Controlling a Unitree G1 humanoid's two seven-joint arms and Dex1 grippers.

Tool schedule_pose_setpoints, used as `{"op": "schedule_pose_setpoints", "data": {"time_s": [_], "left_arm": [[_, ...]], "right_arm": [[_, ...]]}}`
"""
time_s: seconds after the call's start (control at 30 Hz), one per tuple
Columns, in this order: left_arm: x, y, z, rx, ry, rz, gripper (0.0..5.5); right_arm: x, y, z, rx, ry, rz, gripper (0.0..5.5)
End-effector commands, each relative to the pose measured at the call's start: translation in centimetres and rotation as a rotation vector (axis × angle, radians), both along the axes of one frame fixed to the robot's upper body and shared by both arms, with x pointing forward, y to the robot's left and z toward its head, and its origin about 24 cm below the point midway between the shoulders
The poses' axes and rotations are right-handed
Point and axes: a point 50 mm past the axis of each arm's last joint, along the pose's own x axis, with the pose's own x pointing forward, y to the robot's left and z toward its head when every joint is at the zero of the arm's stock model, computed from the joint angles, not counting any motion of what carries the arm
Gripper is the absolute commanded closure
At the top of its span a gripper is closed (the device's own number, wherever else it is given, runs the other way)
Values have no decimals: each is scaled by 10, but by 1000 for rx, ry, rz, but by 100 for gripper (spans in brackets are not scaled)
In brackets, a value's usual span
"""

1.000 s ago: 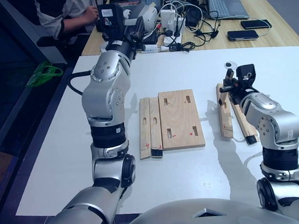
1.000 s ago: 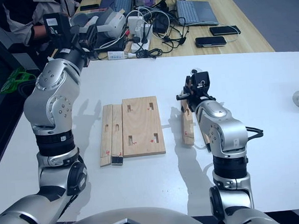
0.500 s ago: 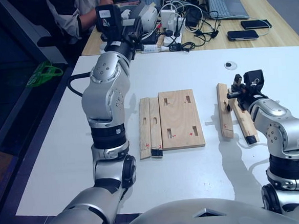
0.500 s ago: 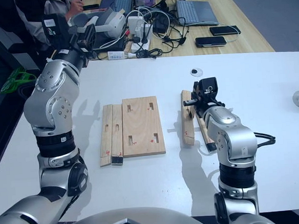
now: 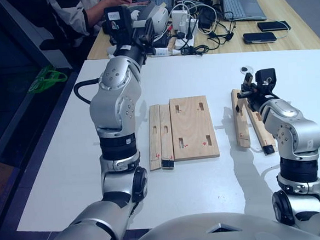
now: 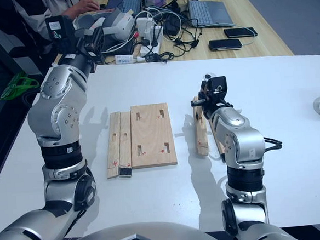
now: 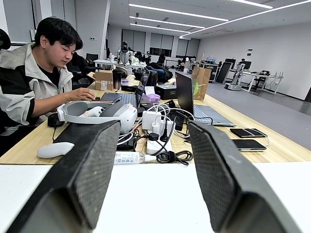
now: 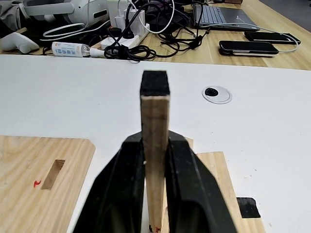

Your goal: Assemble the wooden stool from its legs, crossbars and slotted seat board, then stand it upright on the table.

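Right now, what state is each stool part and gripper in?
left gripper: open, empty, raised
right gripper: shut on held leg
held leg: clamped, upright
other leg: lying loose
seat board: lying flat, slots empty
crossbars: flat beside the board, unattached

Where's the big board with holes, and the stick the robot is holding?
seat board [image 5: 193, 126], left eye view, bare wood between its slots.
wooden stick [image 8: 155, 160], right wrist view, narrow edge between the jaws.

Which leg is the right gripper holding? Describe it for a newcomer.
On the table, right of the slotted seat board, wooden legs lie together. The leg clamped in the right gripper is held upright, black cap at its top end; its neighbours lie flat.
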Motion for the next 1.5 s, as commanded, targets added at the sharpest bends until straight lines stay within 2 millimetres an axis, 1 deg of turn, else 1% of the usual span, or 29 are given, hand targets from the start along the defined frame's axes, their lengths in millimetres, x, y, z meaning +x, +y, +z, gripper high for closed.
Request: {"op": "schedule_pose_setpoints", "data": {"time_s": [0.03,0.47,0.83,0.97,1.13,1.3,1.37,1.5], "left_arm": [[-1,0,1,3,-5,3,293],[-2,0,0,3,-3,5,293],[-2,0,-1,-2,-3,9,293],[-3,1,-1,-4,-3,12,293],[-3,0,-1,-7,-4,12,293],[-3,1,-1,-10,-7,16,293],[-3,0,0,-11,-9,15,293],[-3,0,1,-16,-15,15,293]], "right_arm": [[-3,-6,-2,-13,18,-23,512],[-8,-7,-7,-32,36,-31,512],[1,-13,-10,-36,28,-46,512],[-1,-16,-15,-32,37,-49,512],[-7,-26,-30,31,102,-68,512],[-8,-34,-37,86,141,-79,512],[-9,-33,-39,109,161,-76,512],[-7,-25,-39,147,194,-76,512]]}}
